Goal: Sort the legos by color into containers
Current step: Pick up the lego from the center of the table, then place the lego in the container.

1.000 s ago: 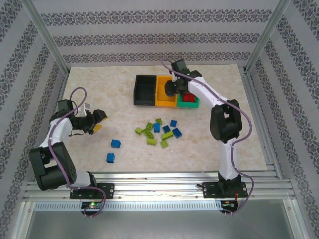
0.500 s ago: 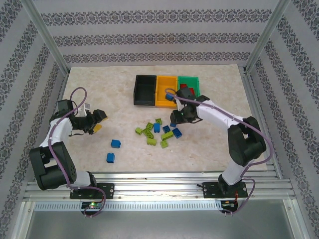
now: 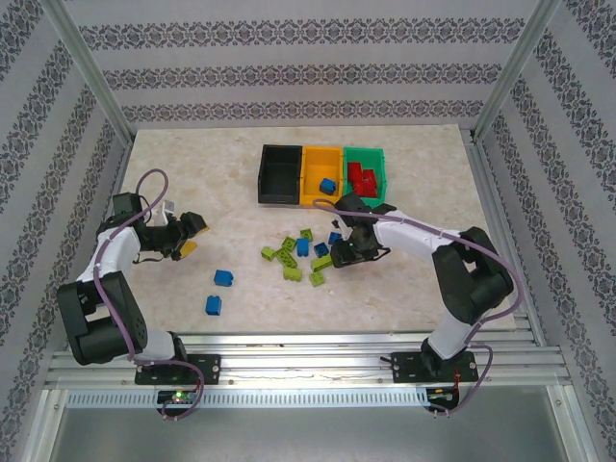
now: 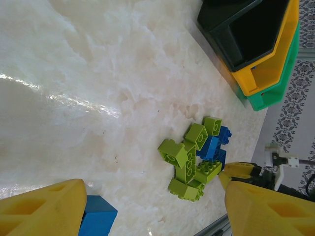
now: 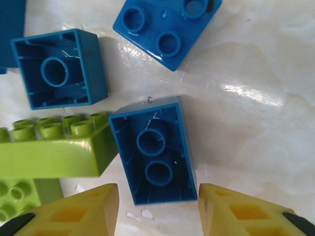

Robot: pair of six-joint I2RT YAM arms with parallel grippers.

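Observation:
Loose lime green and blue legos (image 3: 300,256) lie in a pile at mid-table, with two more blue bricks (image 3: 223,278) to the left. At the back stand the black bin (image 3: 280,173), the orange-yellow bin (image 3: 316,193) holding a blue brick (image 3: 328,185), and the green bin (image 3: 368,201) holding red bricks (image 3: 362,179). My right gripper (image 3: 344,252) is low at the pile's right side. In its wrist view it (image 5: 157,211) is open, and an upturned blue brick (image 5: 155,157) lies just ahead of the fingertips. My left gripper (image 3: 189,234) hangs open and empty at the far left.
In the left wrist view a blue brick (image 4: 96,218) sits beside the left finger (image 4: 44,211), the pile (image 4: 193,162) lies further off, and the bins (image 4: 268,69) are at the top right. Aluminium frame posts (image 3: 91,82) and patterned walls surround the marble table (image 3: 192,164).
My right arm has swung from above the orange-yellow and green bins down toward me to the pile. The blue brick now shows in the orange-yellow bin. The left arm has not moved.

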